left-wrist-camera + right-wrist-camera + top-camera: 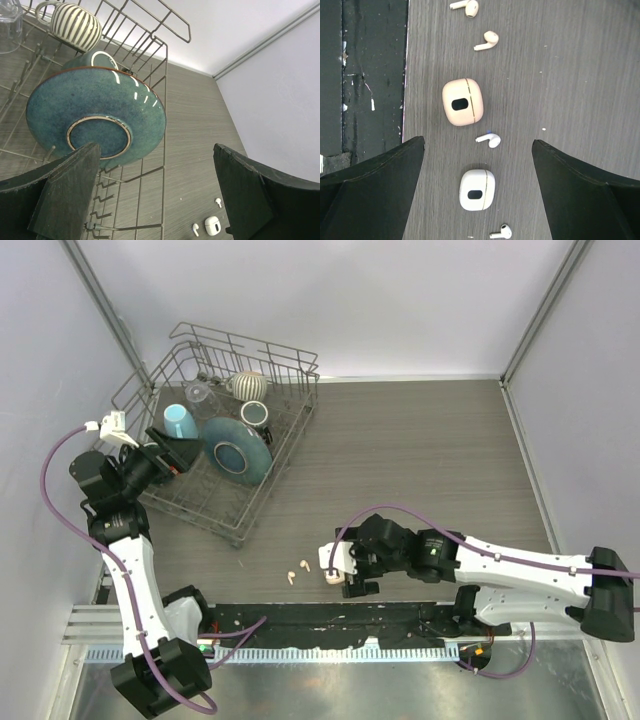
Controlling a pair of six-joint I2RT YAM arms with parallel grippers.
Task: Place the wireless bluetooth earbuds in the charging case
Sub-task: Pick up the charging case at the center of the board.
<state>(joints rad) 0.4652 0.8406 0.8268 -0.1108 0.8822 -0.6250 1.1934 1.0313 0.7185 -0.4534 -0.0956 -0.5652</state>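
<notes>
Two closed charging cases lie on the table near its front edge, a white one (477, 189) and a peach one (462, 101). Several small white earbuds (489, 140) lie loose around them: one between the cases, one below the white case (501, 232), others beyond the peach case (486, 41). My right gripper (478, 142) hovers open just above the cases (330, 562), holding nothing. Two earbuds (291, 577) show to its left in the top view. My left gripper (156, 146) stands open and empty over the dish rack (180, 452), far from the earbuds (195, 229).
A wire dish rack (285, 440) at the back left holds a blue-green bowl (95, 115), a striped mug (75, 22), a light blue cup (180, 422) and a glass. A black strip (370, 75) runs along the table's near edge beside the cases.
</notes>
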